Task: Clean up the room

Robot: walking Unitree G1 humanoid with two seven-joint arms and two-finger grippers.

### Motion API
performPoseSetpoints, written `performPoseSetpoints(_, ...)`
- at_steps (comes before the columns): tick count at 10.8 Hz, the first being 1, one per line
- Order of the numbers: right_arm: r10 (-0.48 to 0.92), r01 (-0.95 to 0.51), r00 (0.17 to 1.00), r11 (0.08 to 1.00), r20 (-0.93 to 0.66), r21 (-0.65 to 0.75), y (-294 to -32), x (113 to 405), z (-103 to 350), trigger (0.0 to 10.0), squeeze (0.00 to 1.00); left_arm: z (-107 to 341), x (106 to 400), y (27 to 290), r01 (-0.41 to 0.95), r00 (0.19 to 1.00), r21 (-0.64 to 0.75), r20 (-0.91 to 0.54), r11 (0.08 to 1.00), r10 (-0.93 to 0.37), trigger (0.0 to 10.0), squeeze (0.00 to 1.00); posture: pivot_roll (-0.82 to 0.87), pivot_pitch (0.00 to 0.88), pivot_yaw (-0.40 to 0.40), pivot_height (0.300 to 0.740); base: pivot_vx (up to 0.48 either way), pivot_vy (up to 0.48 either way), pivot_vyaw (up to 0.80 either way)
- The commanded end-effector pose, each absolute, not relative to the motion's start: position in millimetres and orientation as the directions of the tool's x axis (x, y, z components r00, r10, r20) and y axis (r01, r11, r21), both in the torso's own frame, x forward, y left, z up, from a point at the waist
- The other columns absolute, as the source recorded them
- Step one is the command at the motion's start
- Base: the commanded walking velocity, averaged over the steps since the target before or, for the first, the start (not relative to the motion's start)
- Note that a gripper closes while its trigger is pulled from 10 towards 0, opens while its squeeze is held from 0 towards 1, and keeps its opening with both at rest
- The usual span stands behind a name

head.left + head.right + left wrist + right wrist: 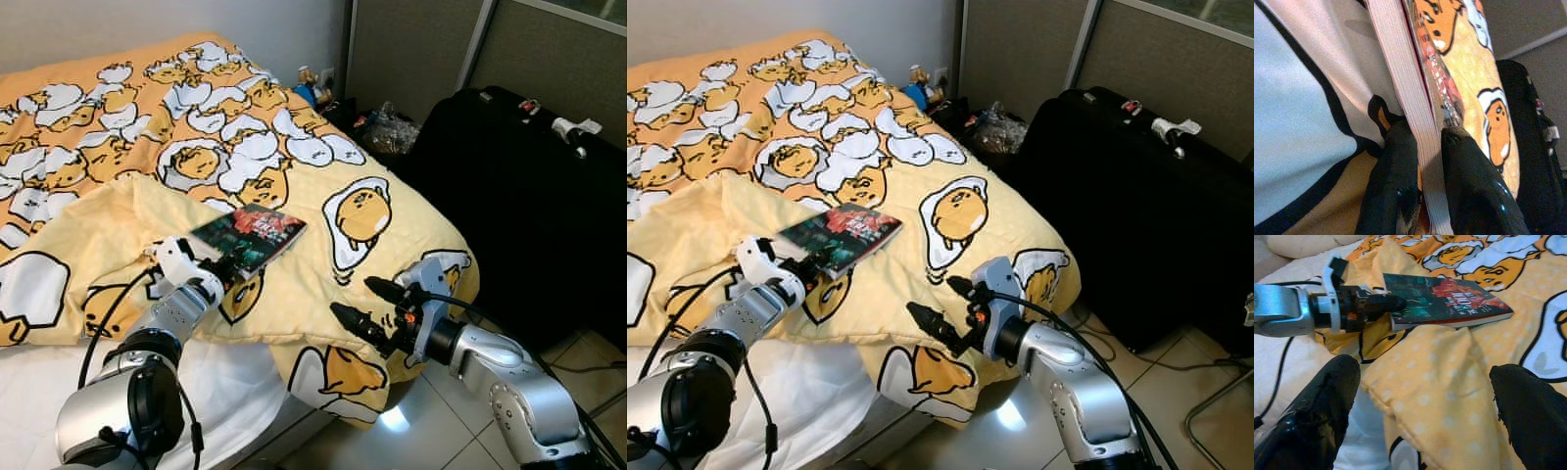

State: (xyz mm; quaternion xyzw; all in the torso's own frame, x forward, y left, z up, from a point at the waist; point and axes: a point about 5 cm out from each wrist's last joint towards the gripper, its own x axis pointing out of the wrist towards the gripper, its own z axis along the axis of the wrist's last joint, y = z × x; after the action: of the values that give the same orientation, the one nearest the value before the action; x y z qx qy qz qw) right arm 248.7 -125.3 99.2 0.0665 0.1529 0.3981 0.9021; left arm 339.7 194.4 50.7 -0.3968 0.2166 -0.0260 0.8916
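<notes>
A dark paperback book [251,235] with a red and green cover lies on the yellow egg-print duvet [323,294] near the bed's foot. My left gripper [231,268] is shut on the book's near edge; the left wrist view shows one black finger [1393,191] under the page block [1415,127] and one over the cover. My right gripper [364,304] hovers open above the duvet's hanging corner, to the right of the book. In the right wrist view the book [1449,301] and my left gripper [1382,303] lie beyond its spread fingertips [1327,396].
A large black suitcase [529,196] stands right of the bed, with small white items on top. Clutter and small figures [313,86] sit in the corner behind the bed. White sheet [225,382] shows under the duvet. Tiled floor [441,411] lies below my right arm.
</notes>
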Motion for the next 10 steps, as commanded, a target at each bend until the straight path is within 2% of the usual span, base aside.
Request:
performPoseSetpoints(1, 0.728, -0.692, 0.646, 0.686, -0.232, 0.226, -125.1, 249.7, 97.2, 10.0, 0.00, 67.4, 350.8, 189.9, -0.022, 0.916, -0.694, -0.302, 0.720, -0.263, 0.0, 0.00, -0.07, 0.000, 0.080, 0.740, 0.000, 0.000, 0.00)
performPoseSetpoints(2, 0.708, -0.675, 0.667, 0.706, -0.234, 0.213, -126.2, 251.3, 95.7, 10.0, 0.00, 80.9, 355.1, 188.2, 0.163, 0.914, -0.571, -0.219, 0.805, -0.341, 0.0, 0.00, -0.07, 0.000, 0.083, 0.740, 0.000, 0.000, 0.00)
performPoseSetpoints(4, 0.701, -0.668, 0.674, 0.713, -0.233, 0.213, -124.6, 251.3, 94.3, 10.0, 0.00, 88.1, 353.4, 192.1, 0.291, 0.908, -0.394, -0.173, 0.872, -0.382, 0.0, 0.00, -0.07, 0.000, 0.087, 0.740, 0.000, 0.000, 0.00)
performPoseSetpoints(6, 0.697, -0.665, 0.679, 0.717, -0.231, 0.208, -122.2, 250.5, 93.0, 10.0, 0.00, 90.7, 341.7, 203.7, 0.385, 0.899, -0.138, -0.168, 0.912, -0.405, 0.0, 0.00, -0.06, 0.000, 0.092, 0.740, 0.000, 0.000, 0.00)
performPoseSetpoints(7, 0.696, -0.664, 0.681, 0.718, -0.230, 0.208, -122.0, 250.5, 92.9, 10.0, 0.00, 87.7, 338.6, 207.8, 0.370, 0.898, -0.156, -0.191, 0.916, -0.395, 0.0, 0.00, -0.06, 0.000, 0.092, 0.740, 0.000, 0.000, 0.00)
performPoseSetpoints(8, 0.693, -0.662, 0.683, 0.721, -0.229, 0.204, -123.3, 250.0, 92.6, 10.0, 0.00, 74.5, 330.6, 221.2, 0.250, 0.900, -0.271, -0.289, 0.930, -0.326, 0.0, 0.00, -0.06, 0.000, 0.096, 0.740, 0.000, 0.000, 0.00)
performPoseSetpoints(10, 0.691, -0.661, 0.685, 0.723, -0.230, 0.202, -121.5, 250.3, 92.0, 10.0, 0.00, 42.3, 305.5, 235.6, 0.031, 0.830, -0.497, -0.471, 0.867, -0.300, 0.0, 0.00, -0.05, 0.000, 0.089, 0.740, 0.000, 0.000, 0.00)
